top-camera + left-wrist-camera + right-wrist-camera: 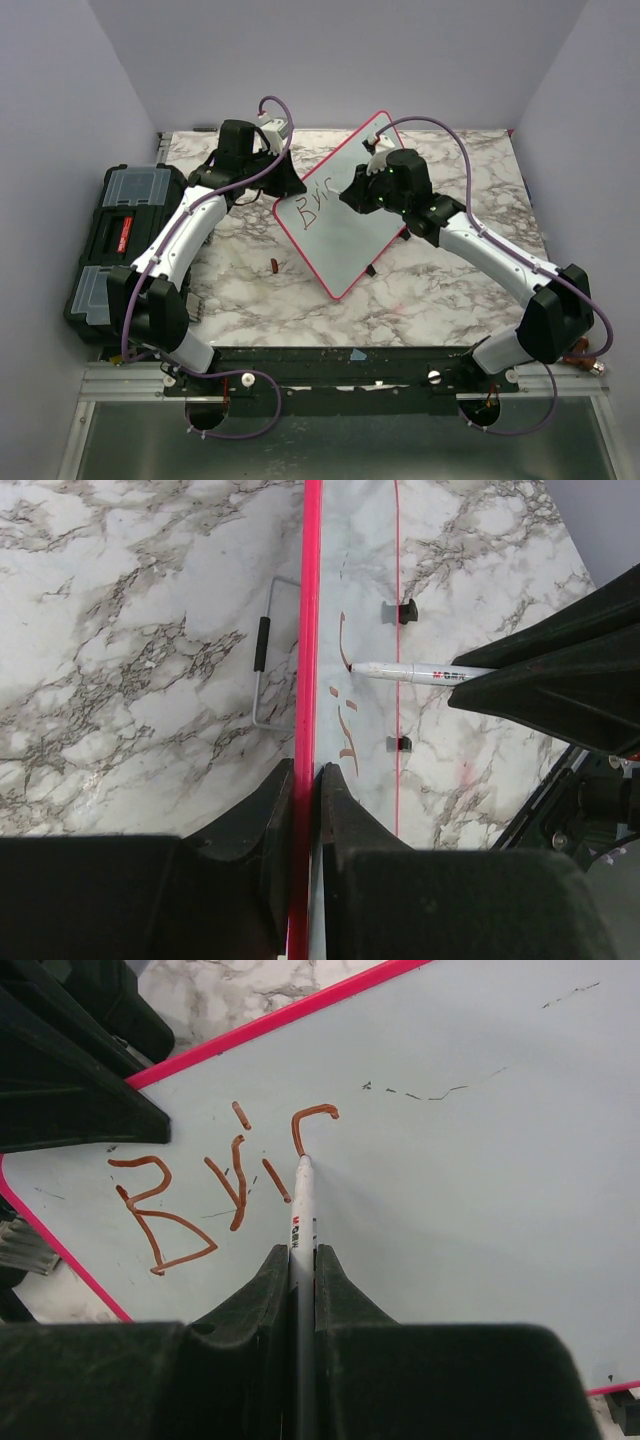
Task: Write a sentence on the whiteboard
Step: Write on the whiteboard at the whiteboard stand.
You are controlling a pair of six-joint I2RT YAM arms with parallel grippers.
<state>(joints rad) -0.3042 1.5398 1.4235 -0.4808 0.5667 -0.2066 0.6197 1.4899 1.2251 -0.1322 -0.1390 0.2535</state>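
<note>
The whiteboard [345,235], pale with a thin red-pink frame, is tilted up off the marble table. My left gripper [307,770] is shut on its left edge, one finger on each face; in the top view it [290,185] sits at the board's upper left side. A white marker [302,1210] is clamped in my shut right gripper [302,1252], its tip touching the board. The sentence [215,1185] reads "Byi" in reddish-brown, plus a curved stroke that ends at the tip. The left wrist view shows the marker [410,670] and the lettering [347,715] side-on.
A black toolbox [120,245] with clear lid compartments stands at the table's left edge. A small reddish-brown cap [275,265] lies on the marble left of the board. A wire handle [262,645] lies behind the board. Grey walls close in left, right and back.
</note>
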